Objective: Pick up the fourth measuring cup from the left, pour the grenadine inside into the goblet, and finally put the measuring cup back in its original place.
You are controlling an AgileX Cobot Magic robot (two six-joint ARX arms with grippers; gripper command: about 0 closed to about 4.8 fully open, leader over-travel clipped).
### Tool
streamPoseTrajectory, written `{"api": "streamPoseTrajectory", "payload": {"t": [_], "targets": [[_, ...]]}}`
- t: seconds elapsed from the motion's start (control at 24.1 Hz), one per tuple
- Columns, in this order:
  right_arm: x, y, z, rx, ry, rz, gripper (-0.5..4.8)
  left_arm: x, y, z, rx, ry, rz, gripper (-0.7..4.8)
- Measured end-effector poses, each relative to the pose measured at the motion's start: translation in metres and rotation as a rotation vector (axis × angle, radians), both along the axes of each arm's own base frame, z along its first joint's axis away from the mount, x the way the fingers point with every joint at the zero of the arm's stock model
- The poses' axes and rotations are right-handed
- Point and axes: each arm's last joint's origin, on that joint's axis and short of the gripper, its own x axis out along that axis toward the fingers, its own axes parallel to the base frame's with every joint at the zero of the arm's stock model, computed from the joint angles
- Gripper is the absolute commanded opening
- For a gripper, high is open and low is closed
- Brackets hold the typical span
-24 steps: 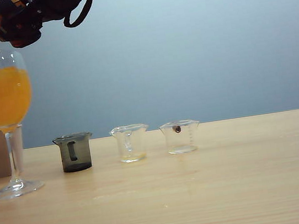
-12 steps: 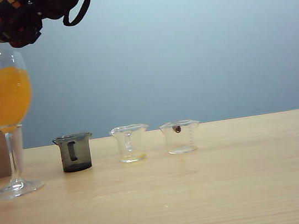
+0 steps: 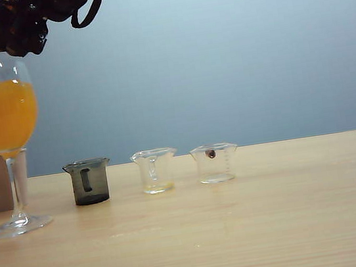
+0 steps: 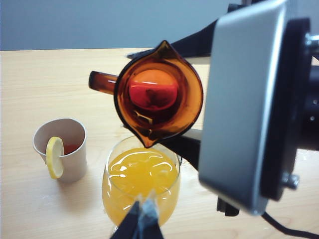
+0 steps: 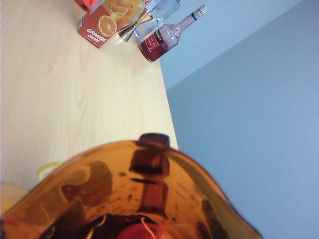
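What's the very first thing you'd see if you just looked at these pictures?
The tall goblet full of bright orange drink, at the table's left end. Right above it the right gripper holds the amber measuring cup tipped toward the glass, dark red grenadine pooled inside. Next come three small cups in a row along the table: one smoky grey cup, then two clear cups.

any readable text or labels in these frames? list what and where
"ORANGE JUICE": on the orange juice carton; the second word is small and only partly legible.
Red bottle: dark label band, too blurred to read.
Clear measuring cup: faint scale marks, no legible numbers.
Nothing else carries text.
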Motion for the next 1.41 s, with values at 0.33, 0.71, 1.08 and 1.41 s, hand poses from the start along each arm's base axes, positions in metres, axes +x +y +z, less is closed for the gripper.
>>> {"api": "streamPoseTrajectory", "payload": {"t": [0.33, 0.71, 1.08, 1.41], "targets": [[0.0, 0.0, 0.0, -0.022, -0.041, 0.006, 0.19, 0.0, 0.0, -0.001, 0.004, 0.013, 0.0, -0.07], [0.0, 0.0, 0.0, -0.05, -0.092, 0.013, 0.17, -0.001, 0.0, -0.003, 0.011, 0.035, -0.002, -0.06], [0.001, 0.001, -0.001, -0.068, -0.14, -0.005, 0.16, -0.001, 0.0, -0.003, 0.01, 0.035, -0.002, -0.06], [0.005, 0.005, -0.014, -0.094, -0.16, -0.001, 0.16, -0.001, 0.0, -0.003, 0.01, 0.035, -0.002, -0.06]]}}
